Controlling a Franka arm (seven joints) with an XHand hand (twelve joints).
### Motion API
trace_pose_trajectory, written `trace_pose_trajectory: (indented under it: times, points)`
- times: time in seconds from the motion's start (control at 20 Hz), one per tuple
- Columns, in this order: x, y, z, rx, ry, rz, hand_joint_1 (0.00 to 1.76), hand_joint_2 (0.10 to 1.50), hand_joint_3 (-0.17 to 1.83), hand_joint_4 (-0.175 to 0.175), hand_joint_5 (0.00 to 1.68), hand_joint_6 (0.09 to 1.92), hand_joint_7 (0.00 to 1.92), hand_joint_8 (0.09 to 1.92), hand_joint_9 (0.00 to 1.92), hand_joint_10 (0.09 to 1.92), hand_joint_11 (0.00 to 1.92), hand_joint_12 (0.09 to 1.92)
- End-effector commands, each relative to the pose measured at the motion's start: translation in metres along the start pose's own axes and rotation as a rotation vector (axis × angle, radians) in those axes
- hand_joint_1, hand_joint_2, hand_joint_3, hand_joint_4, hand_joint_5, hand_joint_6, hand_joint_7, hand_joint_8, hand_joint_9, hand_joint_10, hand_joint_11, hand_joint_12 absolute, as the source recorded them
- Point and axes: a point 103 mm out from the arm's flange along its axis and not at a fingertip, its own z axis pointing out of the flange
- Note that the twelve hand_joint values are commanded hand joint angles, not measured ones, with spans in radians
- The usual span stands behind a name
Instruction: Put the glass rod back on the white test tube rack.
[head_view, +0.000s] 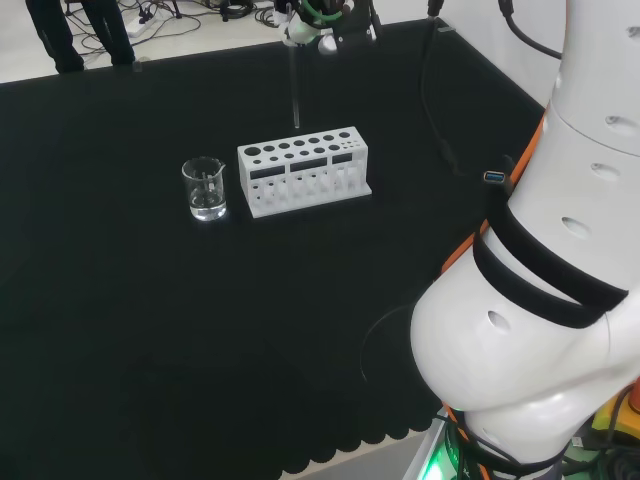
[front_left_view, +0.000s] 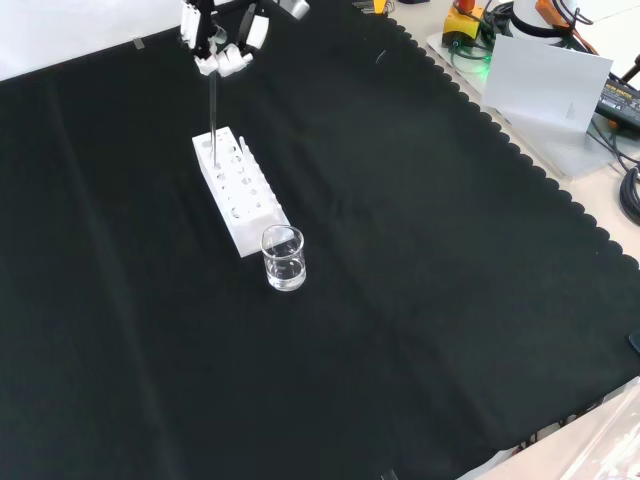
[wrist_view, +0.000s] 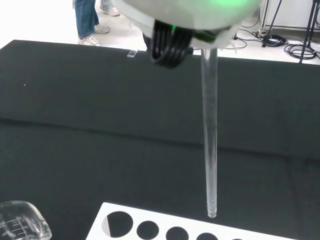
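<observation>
Glass rod (wrist_view: 210, 140): clear, slender, hanging upright with its lower tip above the top of the white test tube rack (head_view: 303, 170), near the rack's end away from the beaker. From the wrist the tip sits just over the holed top plate, not yet in a hole; whether it touches the plate cannot be told.

Hand (front_left_view: 222, 45): black and white, at the top edge of the front view, fingers curled and pinched on the rod's upper end.

Rack: white, oblong, rows of round holes in its top, standing on the table (head_view: 150, 330) of black cloth.

Beaker (head_view: 204, 188): clear glass, upright, just beside the rack's left end in the head view, apart from the rod. Contents cannot be told.
</observation>
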Motion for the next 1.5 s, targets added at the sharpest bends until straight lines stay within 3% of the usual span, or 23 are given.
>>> trace_pose_trajectory:
  times: [0.05, 1.5]
  points:
    - [0.002, -0.001, 0.0, 0.003, -0.003, -0.001, 1.32, 0.64, 0.74, -0.175, 1.2, 0.56, 1.25, 1.03, 1.64, 0.83, 1.65, 0.81]
    - [-0.003, -0.002, 0.019, 0.026, 0.016, 0.005, 1.32, 0.64, 0.74, -0.175, 1.21, 0.56, 1.25, 1.03, 1.64, 0.82, 1.65, 0.81]
